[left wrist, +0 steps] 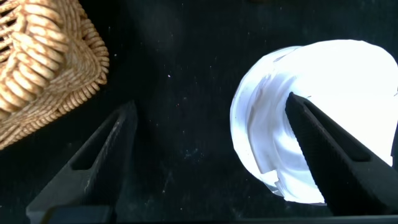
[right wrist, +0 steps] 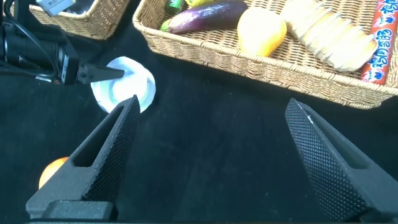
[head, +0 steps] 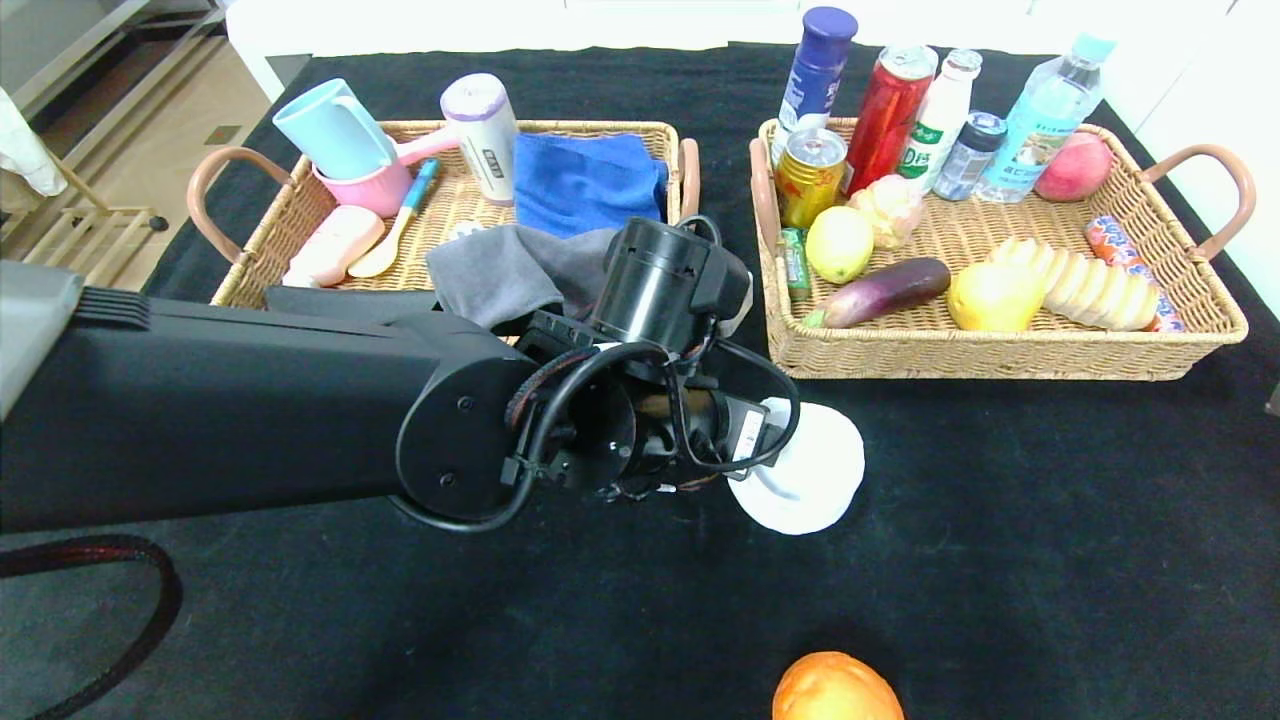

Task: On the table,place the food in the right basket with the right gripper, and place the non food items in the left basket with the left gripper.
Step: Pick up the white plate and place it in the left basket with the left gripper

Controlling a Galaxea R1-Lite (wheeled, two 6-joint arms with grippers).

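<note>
The white roll (head: 812, 470) lies on the black table (head: 1000, 560) before the gap between the baskets. My left gripper (left wrist: 211, 102) is open just above it, with one finger (left wrist: 329, 155) over the roll (left wrist: 323, 106) and the other over bare cloth. In the head view its wrist (head: 650, 400) hides the fingers. The orange (head: 836, 690) lies at the table's near edge. The pear (head: 990, 295) and bread loaf (head: 1090, 285) lie in the right basket (head: 1000, 350). The grey towel (head: 500, 270) lies in the left basket (head: 250, 270). My right gripper (right wrist: 212, 102) is open and empty above bare cloth. The clear case is hidden.
The right basket also holds a lemon (head: 838, 243), an eggplant (head: 885, 290), cans and bottles. The left basket holds a blue cloth (head: 585, 180), cups and a wooden spoon. A corner of the left basket (left wrist: 43, 68) is close to my left gripper.
</note>
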